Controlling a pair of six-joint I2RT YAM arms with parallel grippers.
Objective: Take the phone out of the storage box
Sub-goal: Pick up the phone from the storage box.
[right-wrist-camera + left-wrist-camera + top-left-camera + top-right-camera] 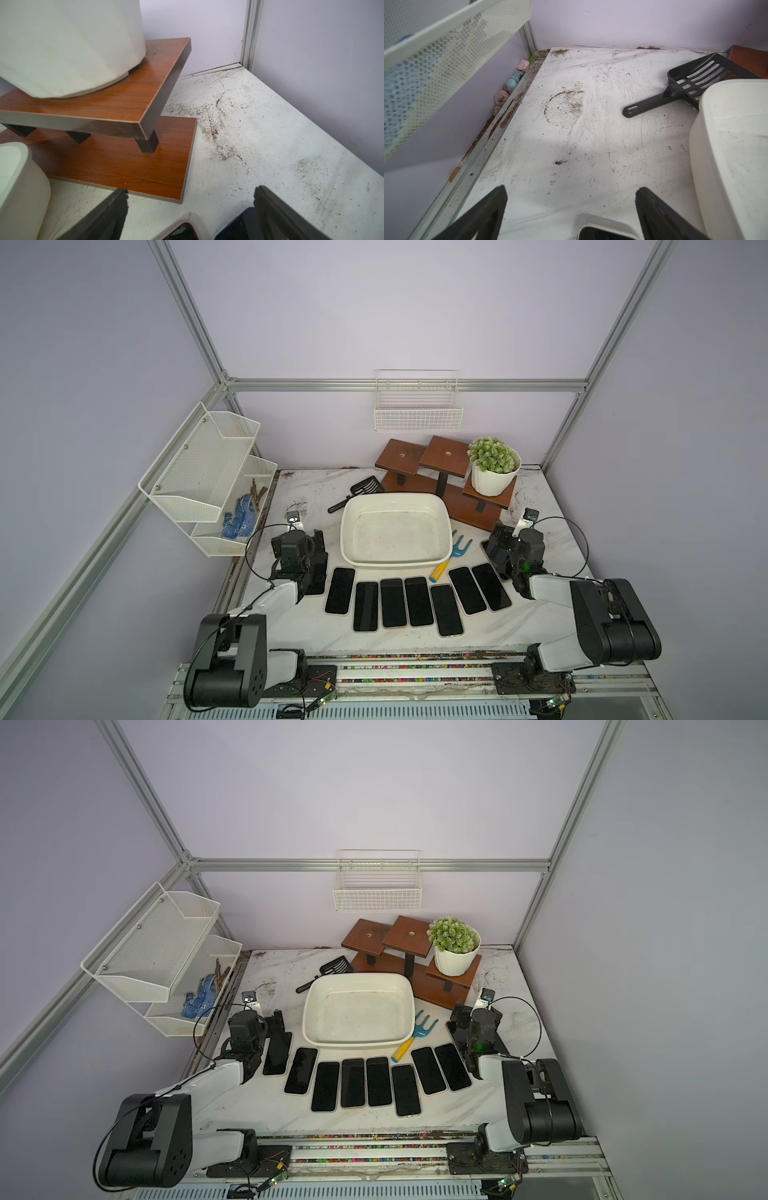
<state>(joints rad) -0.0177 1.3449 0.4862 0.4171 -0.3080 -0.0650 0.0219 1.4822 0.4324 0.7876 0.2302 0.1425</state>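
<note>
Presently flat black phones [393,602] lie rowed on the marble bench [291,626] in front of the shallow white plastic storage box [395,499], left hand [572,188] and right hand [191,189] released beside it.

I get soft, even light from overhead in both top views: the marble tabletop [291,630] reads bright and shadows stay faint. The aluminium posts [187,310] stretch toward the dimmer picture edges. In the left wrist view the mesh rack [446,52] at ten o'clock is blurred. In the right wrist view the white pot [62,41] is soft and slightly washed out.
</note>
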